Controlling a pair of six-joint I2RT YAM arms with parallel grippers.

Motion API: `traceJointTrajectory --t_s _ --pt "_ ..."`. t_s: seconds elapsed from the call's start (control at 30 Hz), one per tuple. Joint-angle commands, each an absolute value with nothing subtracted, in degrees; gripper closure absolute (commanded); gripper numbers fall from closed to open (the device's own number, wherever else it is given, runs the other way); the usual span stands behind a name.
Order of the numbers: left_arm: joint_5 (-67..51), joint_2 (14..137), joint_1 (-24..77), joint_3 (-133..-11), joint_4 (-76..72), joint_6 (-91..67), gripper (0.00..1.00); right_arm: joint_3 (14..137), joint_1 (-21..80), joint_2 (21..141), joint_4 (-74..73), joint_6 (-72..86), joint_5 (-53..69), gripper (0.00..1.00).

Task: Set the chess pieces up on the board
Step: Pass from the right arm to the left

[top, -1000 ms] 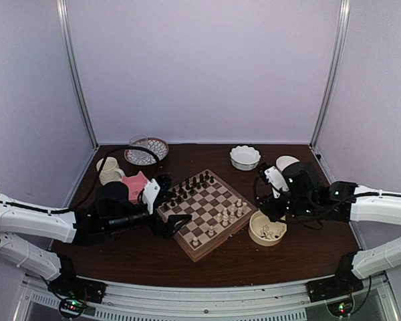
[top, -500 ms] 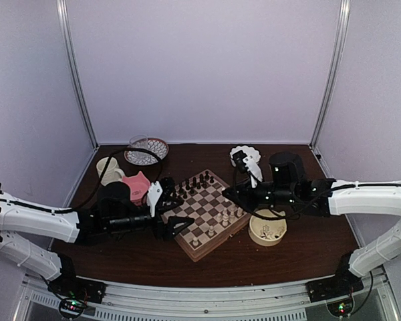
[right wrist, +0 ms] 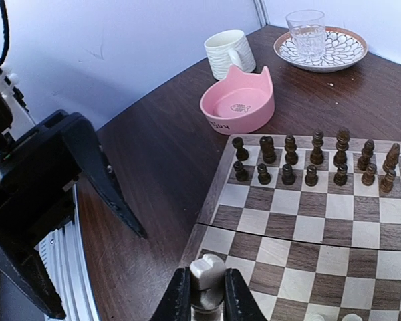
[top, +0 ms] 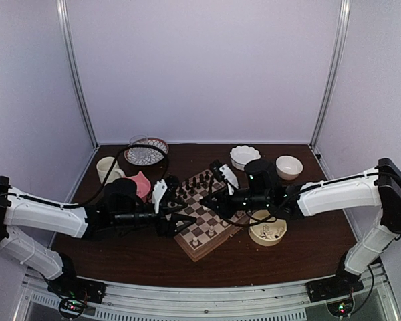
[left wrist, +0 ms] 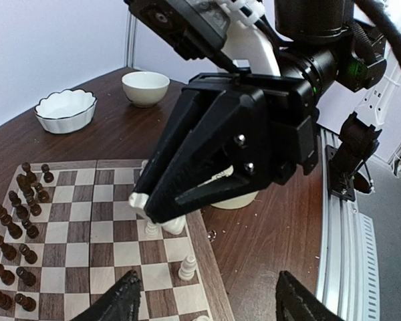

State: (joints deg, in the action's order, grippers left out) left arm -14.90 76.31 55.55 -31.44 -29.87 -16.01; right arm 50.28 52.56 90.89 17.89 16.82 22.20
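**Status: setup partly done.**

1. Left gripper (left wrist: 207, 289): it sits at the near left edge of the board (top: 207, 232). Its jaws stand apart and nothing is between them, so it carries no load.
2. Right gripper (right wrist: 204, 295): it reaches across the board from the right. Its jaws are closed narrowly on one held piece (right wrist: 206, 273), which is cream, tilted and gripped around its middle. The piece hangs above the squares in front of the dark rows and is not yet set down. The pictures do not show which square lies under it.
3. Cream pieces (left wrist: 187, 267): a few stand upright on the near right part of the board. They are loosely spaced and do not form full rows. Their exact count cannot be read.
4. Tan bowl (top: 263, 239): it stands just beside the right edge of the board and has more cream figures lying in it. These appear to be the remaining stock.
5. Dark pieces (right wrist: 312, 175): they stand in two ordered rows along the far edge of the board. This side looks complete.
6. Beyond the board, on the left: a pink bowl (right wrist: 239, 115), a mug (right wrist: 227, 53) and a plate (right wrist: 337, 59) with a glass (right wrist: 305, 30) standing on it.
7. Beyond the board, on the right: a scalloped white bowl (left wrist: 65, 112) and a plain white bowl (left wrist: 146, 90). Both stand well apart from the board.

**Remaining work, as judged:** place the held piece, then move the bowl's contents to the near rows and straighten the figures already standing there.
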Motion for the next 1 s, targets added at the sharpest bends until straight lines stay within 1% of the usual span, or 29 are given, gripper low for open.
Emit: traceJointTrajectory --t_s 0.0,0.13,0.33,0.6,0.8,0.97 --pt "-15.97 77.58 55.26 -33.91 -30.48 -16.52 0.28 51.41 54.87 89.36 21.28 14.90 22.70 0.95" --pt "-14.62 77.96 55.22 -34.10 -30.00 -16.57 0.24 50.37 57.02 88.52 23.33 14.32 23.69 0.95" --pt "-15.84 77.96 55.28 -34.10 -30.06 -15.06 0.25 49.63 59.29 86.84 24.26 14.09 22.72 0.95" --pt "-17.54 77.63 55.26 -32.81 -33.51 -14.24 0.47 49.08 60.28 86.96 26.03 15.73 22.40 0.96" --pt "-19.79 77.44 55.28 -32.15 -35.77 -14.37 0.56 49.32 60.63 87.70 26.99 16.61 23.24 0.95" --pt "-20.19 77.18 55.28 -32.50 -34.94 -13.98 0.61 49.57 60.67 88.15 26.83 16.33 23.42 0.95"
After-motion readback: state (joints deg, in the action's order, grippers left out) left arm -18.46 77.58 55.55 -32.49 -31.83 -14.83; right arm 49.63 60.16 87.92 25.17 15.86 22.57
